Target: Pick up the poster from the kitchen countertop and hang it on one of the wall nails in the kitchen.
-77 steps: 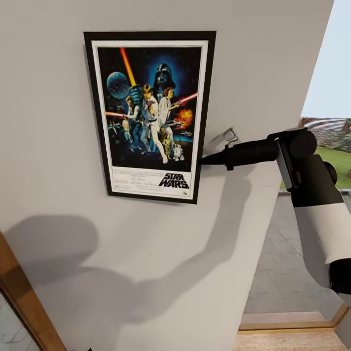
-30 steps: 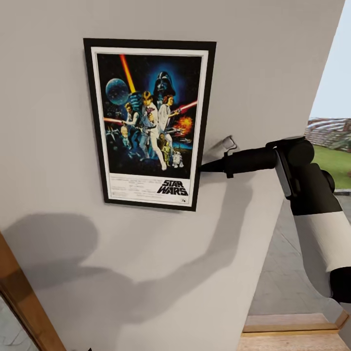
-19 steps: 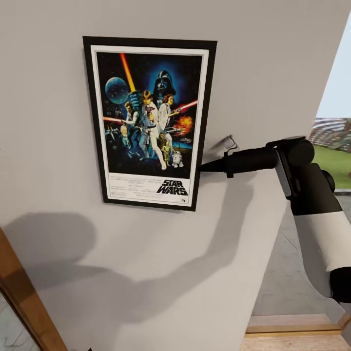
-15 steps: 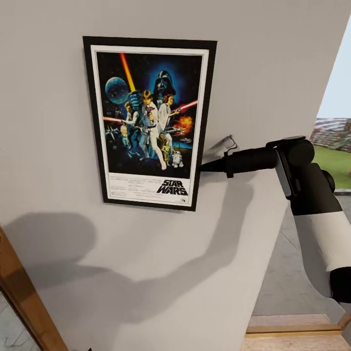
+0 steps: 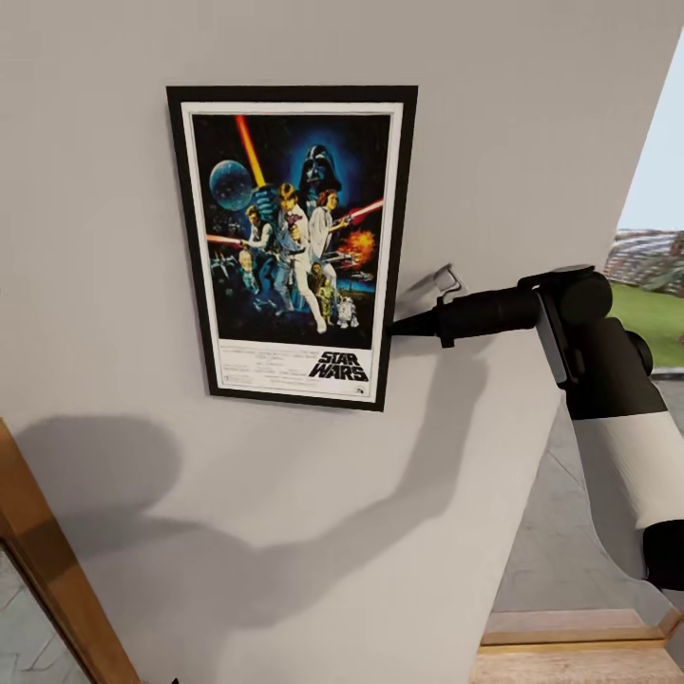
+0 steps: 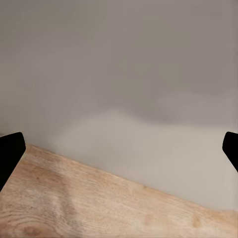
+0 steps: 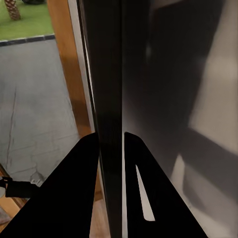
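Right claw (image 5: 391,328): fingers closed on the right edge of the poster (image 5: 294,247), low on that edge, centre of the head view. In the right wrist view the two dark fingers (image 7: 74,188) stand either side of the thin black frame edge (image 7: 109,99) with no gap to spare.
Left claw (image 6: 119,148): only the two fingertips (image 6: 10,153) appear, at opposite edges of the left wrist view, set wide apart with nothing between them.
Poster position: just in front of the grey wall (image 5: 532,114), upper centre of the head view, upright with a slight tilt, logo at the bottom.
Nail: not discernible; it may be hidden behind the frame.
Step in hand (judgement): seating the poster on the nail and letting go.
Method advised: bring the frame flush to the wall, ease it down until it bears on the nail, open the fingers slowly, and draw straight back along the arm (image 5: 608,380) so the edge is not dragged.
Risk (judgement): release before the frame catches would let it drop.
Head view contributes: the whole poster face, its level, and the arm's shadow on the wall.
Right wrist view contributes: the grip edge-on, plus a wooden door frame (image 7: 64,59) and paving outside.
Left wrist view contributes: bare wall above a wooden surface (image 6: 99,203).
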`<state>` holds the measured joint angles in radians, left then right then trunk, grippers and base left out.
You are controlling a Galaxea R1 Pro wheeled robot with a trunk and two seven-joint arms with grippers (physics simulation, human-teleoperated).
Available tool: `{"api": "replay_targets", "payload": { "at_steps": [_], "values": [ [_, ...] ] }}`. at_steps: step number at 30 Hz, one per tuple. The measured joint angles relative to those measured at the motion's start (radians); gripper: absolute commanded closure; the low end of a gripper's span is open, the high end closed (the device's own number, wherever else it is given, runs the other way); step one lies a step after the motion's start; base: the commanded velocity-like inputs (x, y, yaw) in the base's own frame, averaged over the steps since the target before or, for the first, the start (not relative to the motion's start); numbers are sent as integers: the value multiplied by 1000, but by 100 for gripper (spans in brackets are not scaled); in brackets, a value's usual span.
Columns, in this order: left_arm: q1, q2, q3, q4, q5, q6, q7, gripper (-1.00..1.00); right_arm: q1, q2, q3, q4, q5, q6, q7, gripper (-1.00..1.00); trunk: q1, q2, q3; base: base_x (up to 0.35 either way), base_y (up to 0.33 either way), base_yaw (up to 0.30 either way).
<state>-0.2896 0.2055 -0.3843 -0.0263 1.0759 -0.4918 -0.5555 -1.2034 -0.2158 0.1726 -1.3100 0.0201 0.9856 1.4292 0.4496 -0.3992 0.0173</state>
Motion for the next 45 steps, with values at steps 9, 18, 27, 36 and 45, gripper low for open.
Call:
{"api": "replay_targets", "payload": {
  "at_steps": [9,18,27,36,45],
  "values": [
    [0,1,0,0,0,0,1,-100,1,0,0,0,-1,0,0,100,0,0,0,-46,2,0],
    [0,9,0,0,0,0,0,-100,0,0,-1,-1,-1,0,3,100,0,0,0,-17,0,0],
    [0,9,0,0,0,0,1,-100,0,0,-2,-2,-1,0,3,100,0,0,0,-1,94,0],
    [0,9,0,0,0,0,1,-100,0,0,-2,-2,-1,0,3,100,0,0,0,0,33,0],
    [0,9,0,0,0,0,1,-100,0,-3,-2,-2,-1,0,3,100,0,0,0,0,57,0]
  ]
}}
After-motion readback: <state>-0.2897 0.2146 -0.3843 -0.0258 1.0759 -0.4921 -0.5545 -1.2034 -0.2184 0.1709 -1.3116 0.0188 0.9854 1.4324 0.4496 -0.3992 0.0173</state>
